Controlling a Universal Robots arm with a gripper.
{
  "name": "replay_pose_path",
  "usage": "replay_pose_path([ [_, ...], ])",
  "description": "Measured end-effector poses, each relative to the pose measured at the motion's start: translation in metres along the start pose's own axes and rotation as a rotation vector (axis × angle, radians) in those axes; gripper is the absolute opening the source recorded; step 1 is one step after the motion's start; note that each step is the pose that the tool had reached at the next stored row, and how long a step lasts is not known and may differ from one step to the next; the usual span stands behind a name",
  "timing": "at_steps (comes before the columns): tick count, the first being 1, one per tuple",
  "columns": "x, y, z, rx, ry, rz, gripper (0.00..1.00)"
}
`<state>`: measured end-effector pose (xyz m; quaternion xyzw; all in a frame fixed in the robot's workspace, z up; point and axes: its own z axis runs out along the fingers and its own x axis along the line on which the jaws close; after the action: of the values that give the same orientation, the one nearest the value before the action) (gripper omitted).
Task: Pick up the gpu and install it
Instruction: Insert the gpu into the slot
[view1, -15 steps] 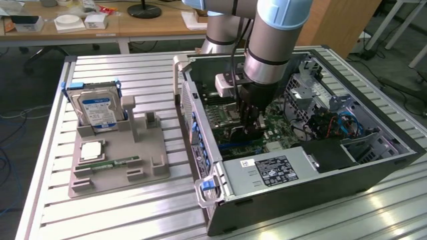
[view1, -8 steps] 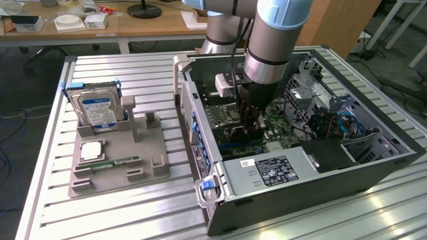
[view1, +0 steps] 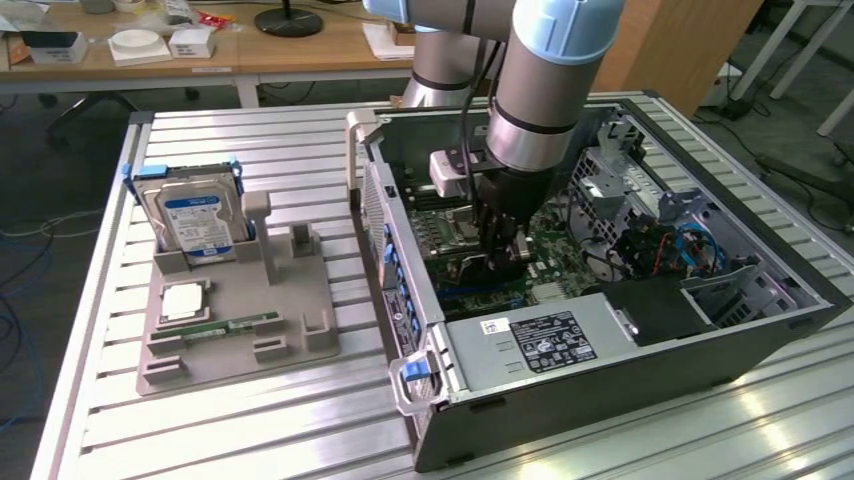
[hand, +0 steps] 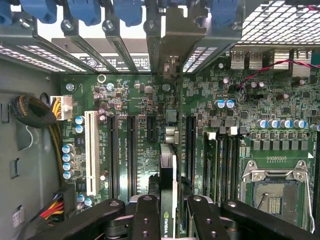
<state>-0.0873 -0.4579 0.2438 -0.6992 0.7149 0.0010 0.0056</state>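
Note:
In the wrist view my gripper (hand: 167, 216) is shut on the gpu (hand: 167, 175), which I see edge-on between the two black fingers (hand: 146, 215). The card hangs upright over the green motherboard (hand: 140, 95), lined up along the black expansion slots (hand: 131, 145). Its far end reaches toward the rear bracket openings of the case. From the exterior view, the arm reaches down into the open computer case (view1: 747, 330), with the gripper (view1: 505, 262) low over the board. The card itself is mostly hidden there behind the fingers.
A white slot (hand: 91, 150), a cable bundle (hand: 35, 112) and the CPU socket (hand: 272, 190) flank the card. The power supply (view1: 541, 340) sits at the case rear. Outside, a grey holder tray (view1: 227, 330) carries a hard drive (view1: 194, 215) and a memory stick (view1: 234, 325).

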Motion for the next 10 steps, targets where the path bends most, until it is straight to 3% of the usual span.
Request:
replay_pose_path([
  [10, 0.0, 0.0, 0.0021, 0.0, -0.0001, 0.0, 0.26],
])
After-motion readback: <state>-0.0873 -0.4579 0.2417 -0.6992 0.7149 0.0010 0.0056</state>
